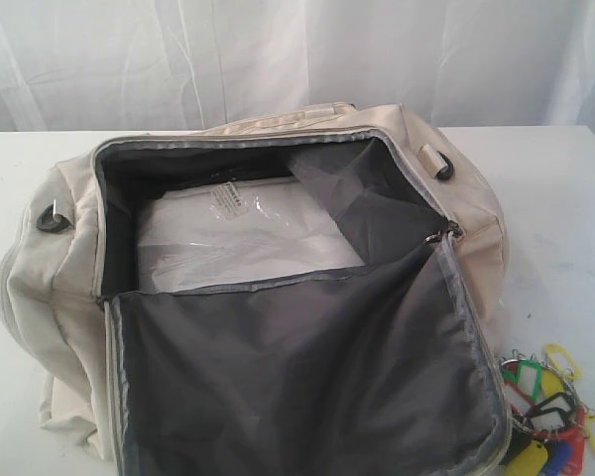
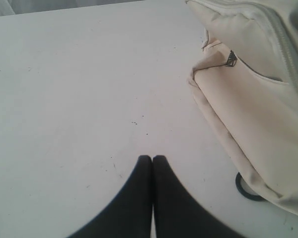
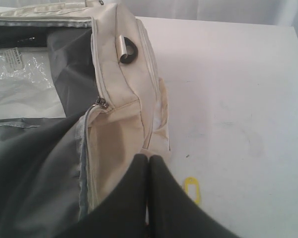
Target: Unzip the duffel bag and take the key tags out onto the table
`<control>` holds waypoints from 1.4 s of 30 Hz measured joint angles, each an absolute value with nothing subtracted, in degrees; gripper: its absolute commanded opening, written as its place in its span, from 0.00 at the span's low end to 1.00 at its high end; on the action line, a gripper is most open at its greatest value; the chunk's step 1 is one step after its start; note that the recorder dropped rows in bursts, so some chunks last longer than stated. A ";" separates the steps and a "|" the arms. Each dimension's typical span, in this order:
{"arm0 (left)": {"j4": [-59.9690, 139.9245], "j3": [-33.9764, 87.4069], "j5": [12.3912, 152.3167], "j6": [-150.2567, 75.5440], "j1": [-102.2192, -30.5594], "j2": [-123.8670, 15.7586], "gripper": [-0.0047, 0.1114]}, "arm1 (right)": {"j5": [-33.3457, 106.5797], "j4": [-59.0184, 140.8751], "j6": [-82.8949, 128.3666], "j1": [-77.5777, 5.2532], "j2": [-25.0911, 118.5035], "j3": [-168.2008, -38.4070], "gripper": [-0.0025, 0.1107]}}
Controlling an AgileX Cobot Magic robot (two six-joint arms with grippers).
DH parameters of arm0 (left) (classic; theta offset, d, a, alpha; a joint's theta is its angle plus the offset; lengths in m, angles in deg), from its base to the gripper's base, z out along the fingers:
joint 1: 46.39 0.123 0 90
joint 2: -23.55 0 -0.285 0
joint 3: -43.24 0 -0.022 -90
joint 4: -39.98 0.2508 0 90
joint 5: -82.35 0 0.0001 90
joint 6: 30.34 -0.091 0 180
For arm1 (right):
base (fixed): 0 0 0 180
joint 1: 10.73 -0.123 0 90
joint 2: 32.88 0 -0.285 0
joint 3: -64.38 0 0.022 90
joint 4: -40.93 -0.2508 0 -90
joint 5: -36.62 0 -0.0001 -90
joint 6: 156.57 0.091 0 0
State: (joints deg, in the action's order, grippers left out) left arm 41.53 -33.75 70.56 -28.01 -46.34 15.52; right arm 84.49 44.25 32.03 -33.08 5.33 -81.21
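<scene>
Duffel bag (image 1: 69, 268) is unzipped, and the key tags (image 1: 550, 416) are out on the table (image 1: 555, 198), just beside the folded-out flap (image 1: 307, 377). Left tool (image 2: 152, 158) and right tool (image 3: 148, 157) are both clenched, empty. The right tool hangs well clear of the tags.

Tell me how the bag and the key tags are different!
The duffel bag is big; the key tags are a small bunch. The duffel bag is cream with grey lining; the key tags are red, yellow, green and blue. The duffel bag lies unzipped and open; the key tags lie bunched beside it. Both rest on the table.
</scene>
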 measured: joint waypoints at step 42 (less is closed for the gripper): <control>41.53 -33.75 70.04 -21.47 -46.34 15.52 0.04 | 84.49 44.25 32.03 -33.08 -0.93 -81.21 0.02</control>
